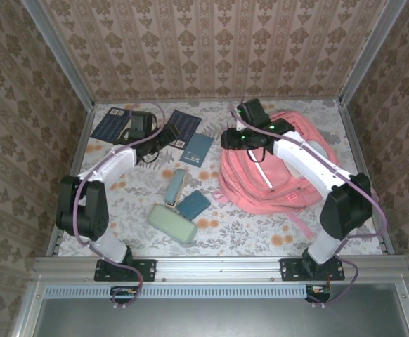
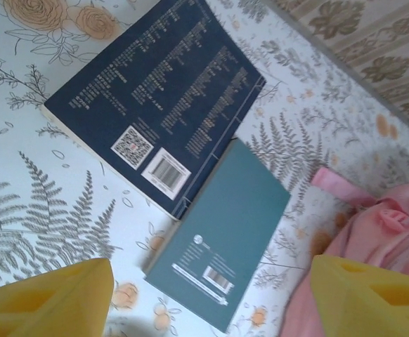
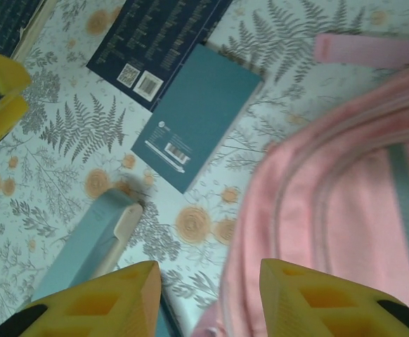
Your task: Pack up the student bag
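The bag (image 1: 275, 172) lies flat on the table (image 1: 275, 235) at the right centre of the top view. It is pink, and one strap trails toward the lower right.

The right pincer (image 3: 210, 291) is over the bag's left edge. In its wrist view the two yellow fingers stand apart at the bottom of the frame with nothing between them. Pink fabric is on the right and the floral table cover on the left. Whether the fingers touch the bag I cannot tell.

The left pincer (image 2: 211, 281) sits left of centre in the upper part of the top view, above the books. Its fingers stand wide apart in the two lower corners of its wrist view, clamped on nothing.

Under it lies a teal book (image 2: 222, 246), back cover up, its upper corner touching the edge of a navy book (image 2: 152, 105). A second navy book (image 1: 113, 123) lies at the upper left of the top view.

At the lower centre of the top view there is a pale green pencil case (image 1: 171, 223). A small teal notebook (image 1: 192, 203) lies just beside it, and a pale blue case (image 1: 175, 184) just above.
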Tool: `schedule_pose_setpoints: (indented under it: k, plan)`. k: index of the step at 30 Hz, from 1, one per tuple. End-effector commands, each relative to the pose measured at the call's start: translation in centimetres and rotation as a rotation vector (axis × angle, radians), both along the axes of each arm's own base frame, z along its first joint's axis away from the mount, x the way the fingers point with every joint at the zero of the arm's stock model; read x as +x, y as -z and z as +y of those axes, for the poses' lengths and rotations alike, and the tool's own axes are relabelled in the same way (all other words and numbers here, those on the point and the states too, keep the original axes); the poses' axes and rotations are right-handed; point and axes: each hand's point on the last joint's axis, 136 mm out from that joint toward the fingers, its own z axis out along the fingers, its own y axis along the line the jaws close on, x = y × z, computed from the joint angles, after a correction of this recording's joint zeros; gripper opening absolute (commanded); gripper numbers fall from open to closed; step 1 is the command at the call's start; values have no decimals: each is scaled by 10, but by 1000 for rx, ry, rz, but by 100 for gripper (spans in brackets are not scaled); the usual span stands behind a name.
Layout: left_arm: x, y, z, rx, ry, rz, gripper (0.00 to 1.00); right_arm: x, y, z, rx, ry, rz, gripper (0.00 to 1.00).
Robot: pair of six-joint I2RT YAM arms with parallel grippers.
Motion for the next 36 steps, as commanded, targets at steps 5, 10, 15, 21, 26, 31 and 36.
schedule_pose_setpoints:
  k: [5,10,15,21,26,31,36]
  plan:
    - [60,13,-9,-36,131,-31,62,27,1,49,92,34,-30,39]
    - [102,43,-16,-46,132,6,54,22,6,73,97,6,-27,39]
    - [121,78,-8,13,122,101,53,16,16,91,87,-22,-14,40]
    - [99,110,14,37,73,217,52,17,31,103,86,-29,0,40]
    - [54,127,25,36,17,304,52,22,38,109,94,-25,2,40]
    - [-2,135,37,36,-85,354,52,28,45,119,102,-32,16,40]
    - [-45,131,37,37,-143,371,52,32,58,138,110,-46,23,39]
